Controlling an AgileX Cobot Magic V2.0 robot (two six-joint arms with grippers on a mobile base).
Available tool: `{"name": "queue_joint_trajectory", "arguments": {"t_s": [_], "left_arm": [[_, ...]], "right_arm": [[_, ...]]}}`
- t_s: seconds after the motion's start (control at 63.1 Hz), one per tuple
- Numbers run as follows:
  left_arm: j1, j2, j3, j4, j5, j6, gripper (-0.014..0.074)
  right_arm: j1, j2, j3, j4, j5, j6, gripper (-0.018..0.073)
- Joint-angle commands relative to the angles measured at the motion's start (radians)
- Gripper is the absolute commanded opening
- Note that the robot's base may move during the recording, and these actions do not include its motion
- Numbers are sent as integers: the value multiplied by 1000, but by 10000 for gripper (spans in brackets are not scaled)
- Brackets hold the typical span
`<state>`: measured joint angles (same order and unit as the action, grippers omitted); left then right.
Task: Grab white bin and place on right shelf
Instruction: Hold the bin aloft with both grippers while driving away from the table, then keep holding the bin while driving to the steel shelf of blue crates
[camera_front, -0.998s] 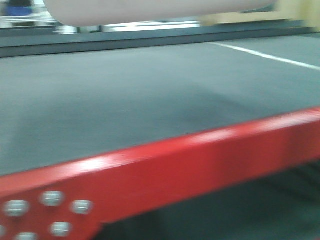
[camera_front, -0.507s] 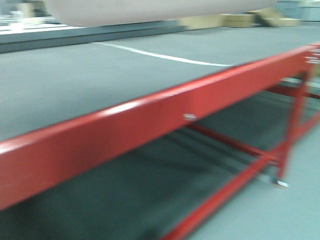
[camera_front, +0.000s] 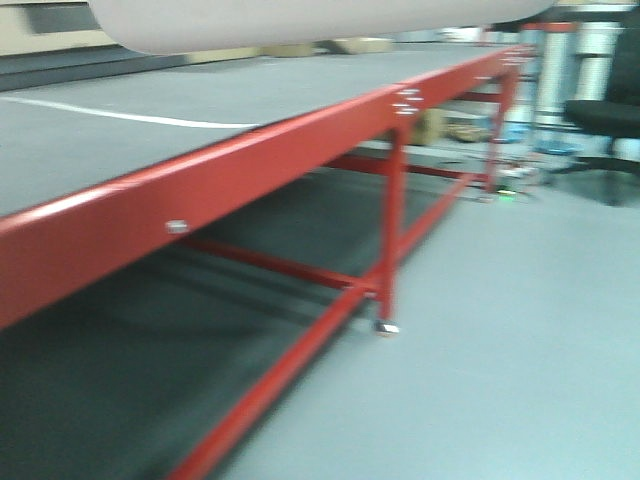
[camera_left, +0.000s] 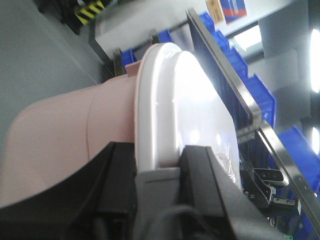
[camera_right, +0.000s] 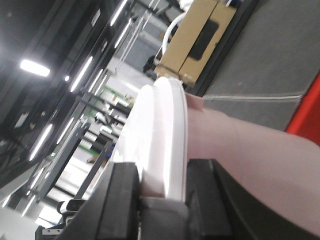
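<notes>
The white bin (camera_front: 300, 20) hangs above the table, and only its pale underside shows along the top of the front view. In the left wrist view, the pinkish tub with its white lid (camera_left: 175, 100) fills the middle, and my left gripper (camera_left: 159, 150) is shut on the lid's rim. My right gripper (camera_right: 162, 172) is shut on the opposite rim of the white bin (camera_right: 165, 125). A metal rack (camera_left: 240, 95) runs behind the bin. I cannot tell whether it is the right shelf.
A dark fabric table with a red edge (camera_front: 250, 160) and red legs (camera_front: 390, 230) runs diagonally across the front view, with grey floor (camera_front: 500, 350) to its right. A black office chair (camera_front: 605, 110) stands far right. Blue bins (camera_left: 260, 95) sit on the rack, and cardboard boxes (camera_right: 200, 40) stand beyond.
The front view has swung to the right: the red table edge slid left, and the floor, table legs and chair came into view. The bin stays held at the top of the view.
</notes>
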<state>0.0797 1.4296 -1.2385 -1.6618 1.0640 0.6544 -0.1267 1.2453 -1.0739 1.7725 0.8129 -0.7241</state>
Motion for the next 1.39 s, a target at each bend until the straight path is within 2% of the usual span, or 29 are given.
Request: {"name": "queue_joint_trajectory", "arguments": {"t_s": [0.0,1.378], "left_arm": [[-34,-43,-36,-81,274,13,-127],[-34,-43,-36,-79,272,13,-127]], "right_arm": [[36,-42,-41,111,193,-1,59],[36,-42,-41,111,191,-1,59]]}}
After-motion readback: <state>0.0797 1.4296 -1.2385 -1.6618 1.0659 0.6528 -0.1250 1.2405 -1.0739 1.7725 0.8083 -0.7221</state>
